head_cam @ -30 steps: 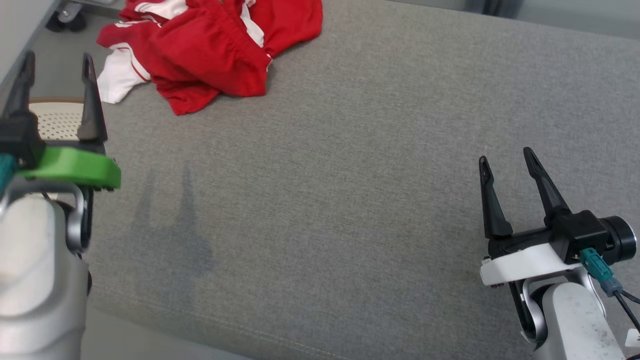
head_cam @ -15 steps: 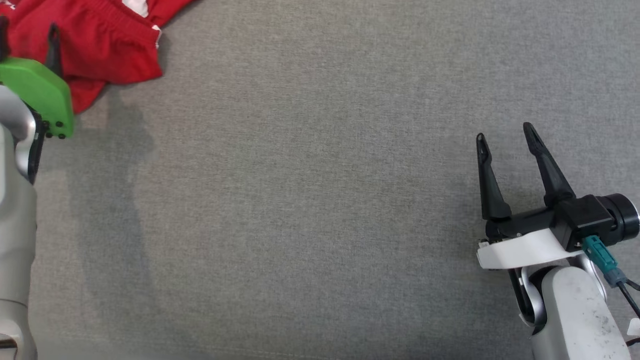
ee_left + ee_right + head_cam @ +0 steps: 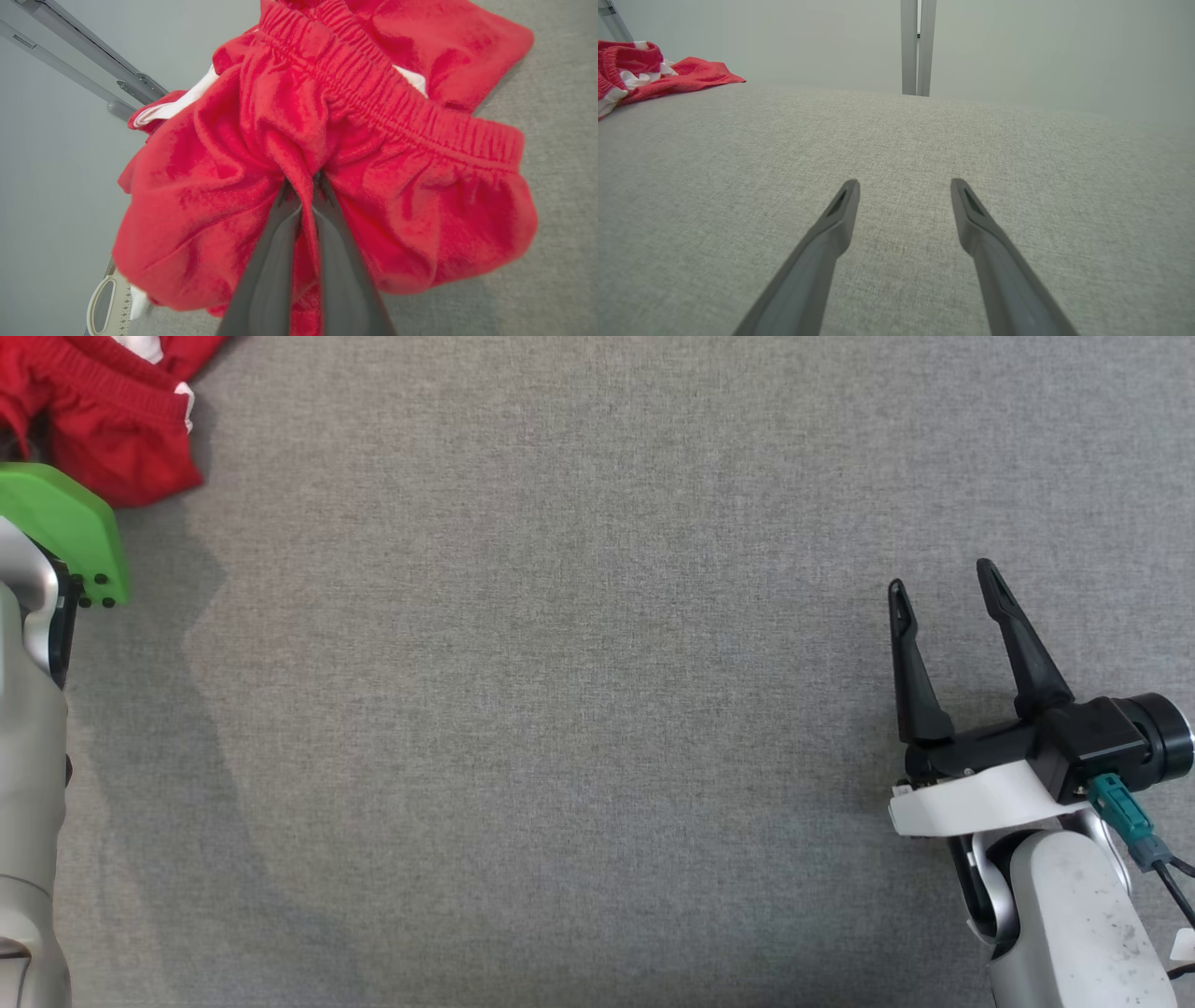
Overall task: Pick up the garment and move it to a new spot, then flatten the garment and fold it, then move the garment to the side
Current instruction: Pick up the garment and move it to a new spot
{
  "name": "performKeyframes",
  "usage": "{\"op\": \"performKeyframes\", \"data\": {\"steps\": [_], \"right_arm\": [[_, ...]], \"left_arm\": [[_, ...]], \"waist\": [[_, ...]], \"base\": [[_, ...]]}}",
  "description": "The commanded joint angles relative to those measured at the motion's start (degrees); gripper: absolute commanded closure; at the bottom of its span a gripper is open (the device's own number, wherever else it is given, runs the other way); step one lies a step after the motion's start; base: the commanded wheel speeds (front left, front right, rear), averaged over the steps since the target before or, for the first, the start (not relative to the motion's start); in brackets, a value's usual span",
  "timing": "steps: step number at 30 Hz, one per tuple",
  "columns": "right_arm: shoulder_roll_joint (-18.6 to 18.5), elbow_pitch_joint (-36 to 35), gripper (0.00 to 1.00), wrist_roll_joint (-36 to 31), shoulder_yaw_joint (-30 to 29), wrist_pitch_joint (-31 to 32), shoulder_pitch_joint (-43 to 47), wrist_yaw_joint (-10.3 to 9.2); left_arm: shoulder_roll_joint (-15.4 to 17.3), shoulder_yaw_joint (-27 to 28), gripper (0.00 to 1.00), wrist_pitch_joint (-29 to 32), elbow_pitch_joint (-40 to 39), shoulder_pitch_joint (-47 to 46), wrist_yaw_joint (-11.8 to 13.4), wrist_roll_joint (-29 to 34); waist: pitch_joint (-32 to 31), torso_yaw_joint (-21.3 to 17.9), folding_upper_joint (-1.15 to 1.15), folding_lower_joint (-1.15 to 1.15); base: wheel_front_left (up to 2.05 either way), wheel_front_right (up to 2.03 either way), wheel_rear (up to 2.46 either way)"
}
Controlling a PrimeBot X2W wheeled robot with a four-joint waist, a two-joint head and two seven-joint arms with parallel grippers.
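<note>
Closing from wide open, the left end effector (image 3: pixel 303 184) is pinching a fold of the red garment (image 3: pixel 224 196) (near its elastic waistband (image 3: pixel 397 100)), which is sitting far to the left of the open right end effector (image 3: pixel 941 581), so lifting is likely coming next.

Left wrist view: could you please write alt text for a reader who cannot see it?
The left gripper is shut on a fold of crumpled red shorts just below their elastic waistband. The shorts, with white trim, lie on a grey fabric surface, with a pale background at the view's left.
</note>
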Motion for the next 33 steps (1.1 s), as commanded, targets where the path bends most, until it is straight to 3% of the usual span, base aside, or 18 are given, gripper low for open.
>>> {"op": "performKeyframes", "data": {"steps": [1, 8, 16, 24, 33], "right_arm": [[-0.2, 0.2, 0.0, 0.6, 0.2, -0.2, 0.2, 0.01], [-0.2, 1.9, 0.0, 1.7, 0.5, -0.2, 1.1, 0.01], [-0.2, 3.7, 0.0, 5.0, 0.5, -0.2, 4.1, 0.01], [-0.2, 4.2, 0.0, 7.0, -1.4, -0.2, 7.7, 0.01], [-0.1, 3.4, 0.0, 8.3, -1.6, -0.2, 7.7, 0.01]], "left_arm": [[0.5, -0.2, 1.0, -1.3, 0.3, -1.0, 0.5, -0.2], [0.3, -1.5, 1.0, -6.9, 0.1, -1.9, 0.9, 0.7], [-2.1, -5.1, 1.0, -10.9, -3.1, -2.4, -1.0, 1.8], [-7.7, -11.9, 1.0, -10.7, -9.3, 0.7, -2.8, 1.4], [-16.0, -19.9, 1.0, -8.8, -14.3, 7.1, -3.0, -4.0]], "waist": [[-2.2, 1.1, 0.0, -0.01], [-8.7, 2.0, 0.0, -0.01], [-19.9, -0.1, 0.0, -0.01], [-25.7, -6.1, 0.0, -0.01], [-21.7, -15.8, 0.0, -0.01]], "base": [[0.0, 0.0, 0.0], [0.0, 0.0, 0.0], [0.0, 0.0, 0.0], [0.0, 0.0, 0.0], [0.0, 0.0, 0.0]]}}
